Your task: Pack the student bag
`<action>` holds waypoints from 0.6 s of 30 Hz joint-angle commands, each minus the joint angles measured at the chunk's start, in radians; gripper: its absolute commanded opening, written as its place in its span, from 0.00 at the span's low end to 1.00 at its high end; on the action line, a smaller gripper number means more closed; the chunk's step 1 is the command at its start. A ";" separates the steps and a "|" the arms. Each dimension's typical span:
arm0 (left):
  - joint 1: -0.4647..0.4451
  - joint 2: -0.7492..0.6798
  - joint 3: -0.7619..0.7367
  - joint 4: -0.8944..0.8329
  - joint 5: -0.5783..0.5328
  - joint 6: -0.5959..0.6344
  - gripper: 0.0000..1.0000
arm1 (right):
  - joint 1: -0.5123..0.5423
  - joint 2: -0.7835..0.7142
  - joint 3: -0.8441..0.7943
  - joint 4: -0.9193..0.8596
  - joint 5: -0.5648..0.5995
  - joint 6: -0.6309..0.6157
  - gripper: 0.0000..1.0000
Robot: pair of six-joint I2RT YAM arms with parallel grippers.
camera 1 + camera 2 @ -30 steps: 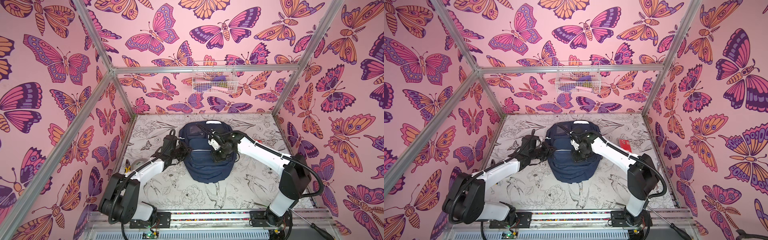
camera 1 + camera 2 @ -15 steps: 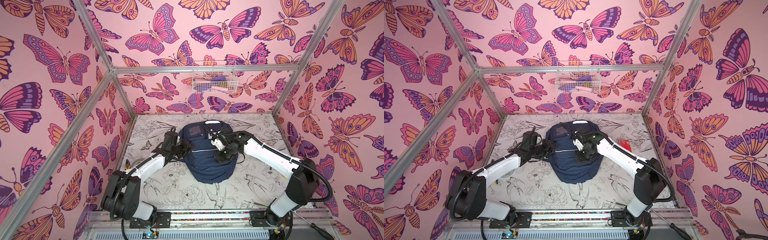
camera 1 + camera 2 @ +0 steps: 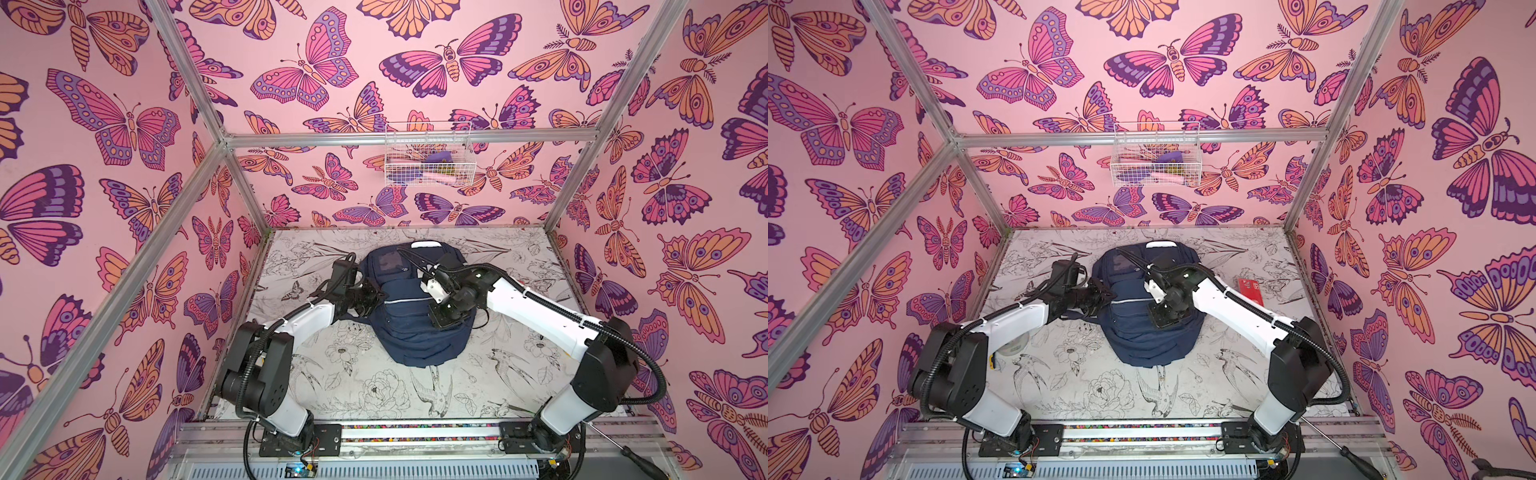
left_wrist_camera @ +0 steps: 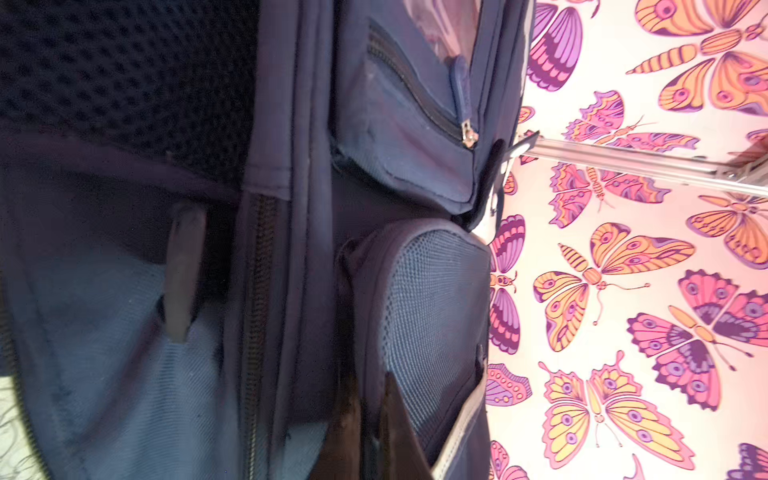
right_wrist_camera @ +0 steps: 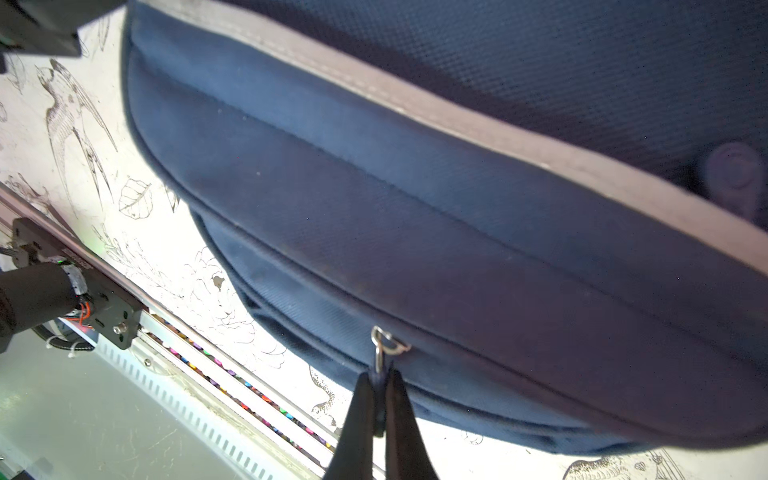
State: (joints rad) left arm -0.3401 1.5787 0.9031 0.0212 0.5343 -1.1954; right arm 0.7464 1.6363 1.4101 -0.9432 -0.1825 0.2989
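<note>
Pinching the zipper pull (image 5: 380,353), the right claw (image 5: 378,399) steers the soft student bag (image 3: 415,332); the left claw (image 4: 374,424), pressed together, meets its side. Fabric likely sags: grip tabs.

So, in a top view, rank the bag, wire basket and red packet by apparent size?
1. Bag
2. Wire basket, though it hangs nearer the camera, which flatters it
3. Red packet

White wire basket (image 3: 428,156) hangs up on the butterfly-papered back wall (image 3: 291,199), flat red pack (image 3: 1249,287) lying on the sketch-printed worktop (image 3: 374,390).
</note>
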 commanded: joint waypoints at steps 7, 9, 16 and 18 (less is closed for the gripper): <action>-0.065 -0.097 -0.014 0.148 -0.041 -0.102 0.00 | 0.155 0.069 0.161 -0.006 -0.051 0.046 0.00; -0.082 -0.104 -0.020 0.160 -0.061 -0.114 0.00 | 0.168 0.108 0.201 0.009 -0.064 0.076 0.00; -0.115 -0.134 -0.082 0.220 -0.120 -0.165 0.00 | 0.184 0.234 0.358 0.102 -0.120 0.196 0.00; -0.121 -0.138 -0.101 0.244 -0.126 -0.182 0.00 | 0.184 0.261 0.391 0.131 -0.111 0.225 0.00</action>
State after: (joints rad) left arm -0.4343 1.4765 0.8257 0.1421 0.4030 -1.3254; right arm 0.9066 1.8790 1.7229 -0.9443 -0.2119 0.4706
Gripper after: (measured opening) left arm 0.079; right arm 0.078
